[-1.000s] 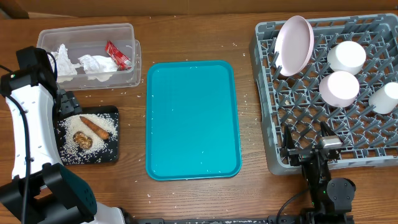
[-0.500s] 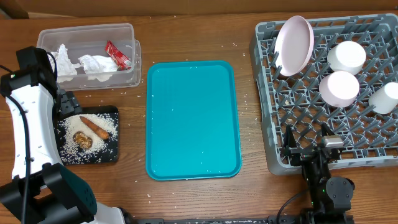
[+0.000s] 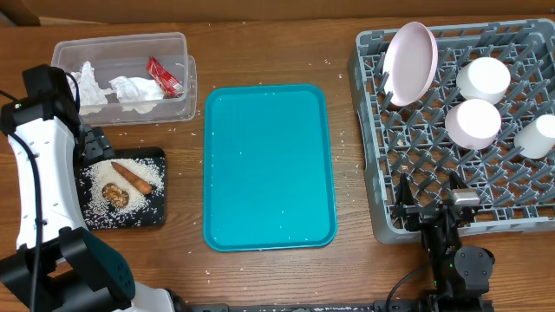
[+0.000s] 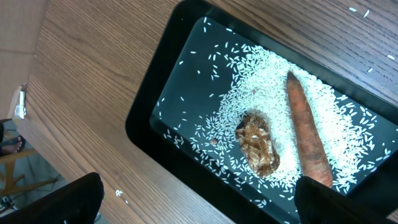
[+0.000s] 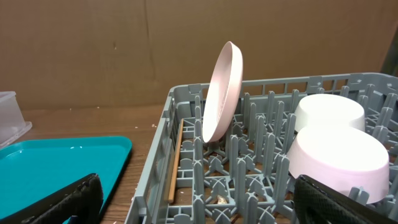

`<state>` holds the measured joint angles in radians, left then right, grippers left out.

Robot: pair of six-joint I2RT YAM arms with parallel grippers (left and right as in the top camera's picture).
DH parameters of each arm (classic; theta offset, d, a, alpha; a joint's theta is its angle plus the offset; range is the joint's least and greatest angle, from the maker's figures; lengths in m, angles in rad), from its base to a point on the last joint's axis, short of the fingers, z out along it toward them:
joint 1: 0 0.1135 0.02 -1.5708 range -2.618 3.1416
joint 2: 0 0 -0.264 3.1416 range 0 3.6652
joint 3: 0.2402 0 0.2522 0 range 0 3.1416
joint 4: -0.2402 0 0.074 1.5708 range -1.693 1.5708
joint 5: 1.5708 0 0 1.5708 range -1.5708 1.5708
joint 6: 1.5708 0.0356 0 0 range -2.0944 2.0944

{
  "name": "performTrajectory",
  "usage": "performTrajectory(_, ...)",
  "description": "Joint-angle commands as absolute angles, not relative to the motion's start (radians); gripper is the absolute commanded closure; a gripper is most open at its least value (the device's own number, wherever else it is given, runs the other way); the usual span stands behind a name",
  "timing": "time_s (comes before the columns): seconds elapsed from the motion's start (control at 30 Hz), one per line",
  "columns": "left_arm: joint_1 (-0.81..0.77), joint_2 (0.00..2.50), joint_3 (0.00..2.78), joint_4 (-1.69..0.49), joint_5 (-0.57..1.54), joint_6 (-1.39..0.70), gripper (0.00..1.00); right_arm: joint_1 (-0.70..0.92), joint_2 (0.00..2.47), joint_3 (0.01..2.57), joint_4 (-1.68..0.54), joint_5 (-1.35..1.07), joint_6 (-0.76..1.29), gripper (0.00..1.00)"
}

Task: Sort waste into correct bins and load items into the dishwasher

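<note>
Over the table, far left: I see the clear tub (image 3: 121, 39) at the back, with crumpled napkins (image 3: 130, 89) and the red-and-white wrapper (image 3: 163, 76) inside it.
Overhead, black tray: the black tray (image 3: 147, 217) sits just in front of the tub. It carries the carrot piece (image 3: 132, 178) and the brown lump (image 3: 114, 196) on a scatter of rice (image 3: 149, 171).
Overhead, middle: the teal tray (image 3: 269, 165) lies flat between the black tray and the dish rack (image 3: 368, 69).
Overhead, rack load: the plate (image 3: 410, 62) stands on edge in the back corner nearest the teal tray. The white bowl (image 3: 483, 78) and second bowl (image 3: 473, 122) sit upside down beside it, and the cup (image 3: 538, 136) is at the far edge.
Overhead, grippers: my right gripper (image 3: 427, 195) sits at the rack's near wall with its jaws spread. My left arm (image 3: 39, 165) covers its own gripper.
Left wrist: the left gripper (image 4: 199, 186) hangs over the black tray (image 4: 161, 81), jaws wide apart and holding nothing. The carrot piece (image 4: 308, 140) lies just beside the brown lump (image 4: 258, 143), with rice (image 4: 249, 74) under both.
Right wrist: the right gripper (image 5: 196, 186) has its jaws apart and holds nothing. The chopsticks (image 5: 175, 162) lie inside the dish rack (image 5: 155, 168) along the wall nearest the teal tray (image 5: 56, 162). The plate (image 5: 221, 93) stands tilted between pegs.
</note>
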<state>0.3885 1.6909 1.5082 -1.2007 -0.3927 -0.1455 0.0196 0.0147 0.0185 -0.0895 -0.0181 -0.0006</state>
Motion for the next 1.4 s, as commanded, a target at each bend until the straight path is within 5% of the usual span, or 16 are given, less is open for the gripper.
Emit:
performTrajectory(0.0, 0.389, 1.693, 1.518, -1.196, -0.39, -0.131, 0.0, 0.019, 0.003, 0.008, -0.084, -0.013, -0.007, 0.0)
performTrajectory(1.0, 0.324, 1.556, 1.496, -1.238, -0.338, -0.136, 0.0, 0.019, 0.003, 0.008, -0.084, -0.013, -0.007, 0.0)
performTrajectory(1.2, 0.266, 1.321, 1.145, -0.75, 0.051, -0.013, 0.0, 0.019, 0.003, 0.008, -0.084, -0.013, -0.007, 0.0)
performTrajectory(1.37, 0.172, 1.092, 0.743, -0.349, 0.113, 0.031, 0.0, 0.019, 0.003, 0.008, -0.084, -0.013, -0.007, 0.0)
